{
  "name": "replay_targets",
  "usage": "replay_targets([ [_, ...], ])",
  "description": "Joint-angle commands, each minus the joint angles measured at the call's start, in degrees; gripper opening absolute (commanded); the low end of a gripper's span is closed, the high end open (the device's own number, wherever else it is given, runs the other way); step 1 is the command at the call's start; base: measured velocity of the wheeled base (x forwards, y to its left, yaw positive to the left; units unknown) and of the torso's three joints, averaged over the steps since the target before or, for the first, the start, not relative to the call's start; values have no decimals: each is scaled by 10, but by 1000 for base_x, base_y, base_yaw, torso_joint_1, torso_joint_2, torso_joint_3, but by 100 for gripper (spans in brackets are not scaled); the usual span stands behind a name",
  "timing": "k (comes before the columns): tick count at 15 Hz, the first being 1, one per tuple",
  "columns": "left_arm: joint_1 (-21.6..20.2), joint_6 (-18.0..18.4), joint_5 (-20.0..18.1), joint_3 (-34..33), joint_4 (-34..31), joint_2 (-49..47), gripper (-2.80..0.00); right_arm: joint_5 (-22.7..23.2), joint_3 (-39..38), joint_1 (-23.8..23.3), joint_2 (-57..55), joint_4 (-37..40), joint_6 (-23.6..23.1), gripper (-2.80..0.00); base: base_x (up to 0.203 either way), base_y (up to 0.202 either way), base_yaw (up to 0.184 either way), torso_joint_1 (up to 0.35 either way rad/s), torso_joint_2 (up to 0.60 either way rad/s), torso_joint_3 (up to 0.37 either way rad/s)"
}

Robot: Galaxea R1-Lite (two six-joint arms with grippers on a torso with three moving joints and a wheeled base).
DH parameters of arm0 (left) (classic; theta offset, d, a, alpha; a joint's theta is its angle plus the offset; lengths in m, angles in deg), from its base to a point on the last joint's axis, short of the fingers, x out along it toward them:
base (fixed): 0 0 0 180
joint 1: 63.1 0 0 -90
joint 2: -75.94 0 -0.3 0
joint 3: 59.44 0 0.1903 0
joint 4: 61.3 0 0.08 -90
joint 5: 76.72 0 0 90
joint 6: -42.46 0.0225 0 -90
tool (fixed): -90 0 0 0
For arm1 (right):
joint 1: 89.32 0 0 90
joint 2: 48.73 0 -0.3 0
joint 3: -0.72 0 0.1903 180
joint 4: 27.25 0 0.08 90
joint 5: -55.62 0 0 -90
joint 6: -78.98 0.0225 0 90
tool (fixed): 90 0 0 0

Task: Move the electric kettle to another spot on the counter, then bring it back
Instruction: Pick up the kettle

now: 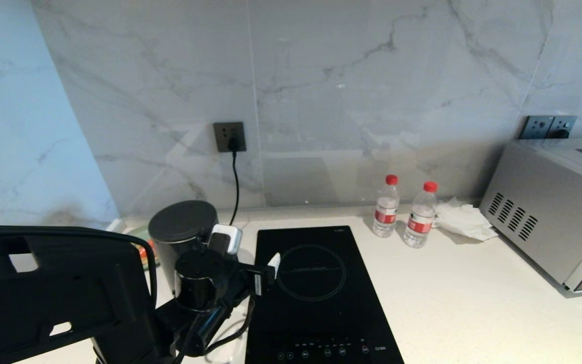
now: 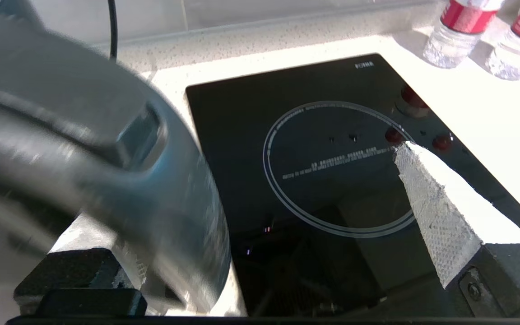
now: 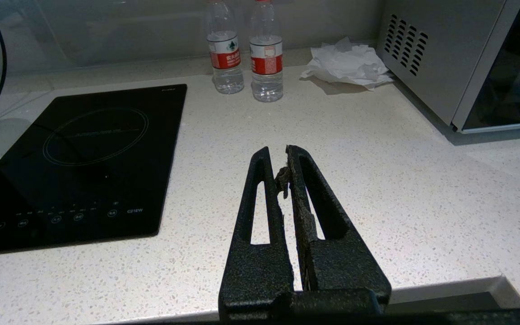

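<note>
The electric kettle, silver-grey with a flat dark-grey lid, stands on the counter to the left of the hob. My left gripper is open right beside its hob side. In the left wrist view the blurred kettle looms close and hides one finger, while the white-padded other finger hangs over the hob glass. Nothing is held between the fingers. My right gripper is shut and empty, low over the counter near its front edge, and is out of the head view.
A black induction hob lies in the middle. Two water bottles and crumpled tissue stand at the back, with a silver oven at the right. A black cord runs from the wall socket down behind the kettle.
</note>
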Motion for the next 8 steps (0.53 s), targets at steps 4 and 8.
replay_targets([
  [4, -20, 0, 0, 36, -20, -3, 0, 0, 0, 0, 0, 0, 0, -280, 0, 0, 0, 0, 0, 0],
  [8, -35, 0, 1, 41, -20, 2, 0, 0, 0, 0, 0, 0, 0, -280, 0, 0, 0, 0, 0, 0],
])
